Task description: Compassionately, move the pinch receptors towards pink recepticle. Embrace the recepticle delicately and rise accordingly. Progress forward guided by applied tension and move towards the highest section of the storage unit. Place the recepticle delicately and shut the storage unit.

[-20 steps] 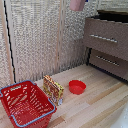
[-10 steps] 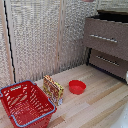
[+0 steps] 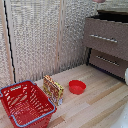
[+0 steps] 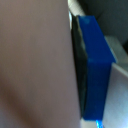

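In the wrist view the pink recepticle [image 4: 30,55] fills most of the picture as a blurred pale mauve surface. One blue-tipped finger [image 4: 95,70] presses flat against its side, so my gripper [image 4: 52,75] is shut on it; the other finger is hidden behind the cup. In the exterior view only a pink sliver [image 3: 98,1] shows at the upper edge, above the storage unit [image 3: 107,47]. Its highest section [image 3: 106,36] stands pulled out, with a dark gap above its front. The lower drawer [image 3: 108,61] is pushed in.
A red wire-rimmed basket [image 3: 25,102] stands at the exterior view's left on the wooden floor, with a snack box [image 3: 52,88] beside it and a shallow red bowl [image 3: 77,86] further right. A white shape [image 3: 125,76] shows at the right edge.
The pink shape at the upper edge has shifted toward the exterior view's right, closer to the dresser, and less of it shows. More of the white shape shows at the right edge. Everything else is unmoved.
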Robot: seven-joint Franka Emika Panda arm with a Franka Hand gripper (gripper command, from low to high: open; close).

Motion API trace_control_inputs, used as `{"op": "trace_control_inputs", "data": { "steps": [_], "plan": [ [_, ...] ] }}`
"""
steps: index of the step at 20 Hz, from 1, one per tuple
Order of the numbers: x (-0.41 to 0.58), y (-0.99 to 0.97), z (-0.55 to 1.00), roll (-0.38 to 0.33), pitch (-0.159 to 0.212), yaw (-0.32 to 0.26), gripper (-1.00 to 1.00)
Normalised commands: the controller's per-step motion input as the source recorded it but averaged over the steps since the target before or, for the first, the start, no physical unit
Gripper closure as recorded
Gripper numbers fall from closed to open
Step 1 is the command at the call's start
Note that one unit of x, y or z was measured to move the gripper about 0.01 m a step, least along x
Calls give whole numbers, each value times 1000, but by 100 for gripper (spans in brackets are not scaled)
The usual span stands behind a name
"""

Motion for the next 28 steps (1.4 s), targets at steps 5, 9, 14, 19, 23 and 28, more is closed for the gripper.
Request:
{"op": "trace_control_inputs", "data": {
  "steps": [5,9,14,19,23,28],
  "plan": [
    [-61,-864,59,-48,138,53,100],
    [-97,-649,0,-159,149,45,100],
    [-23,-373,-45,-272,106,43,100],
    [38,-105,-337,-58,51,5,100],
    [51,-41,-486,-1,74,-1,100],
    [37,-13,-37,-32,47,-6,-100]
  ]
}}
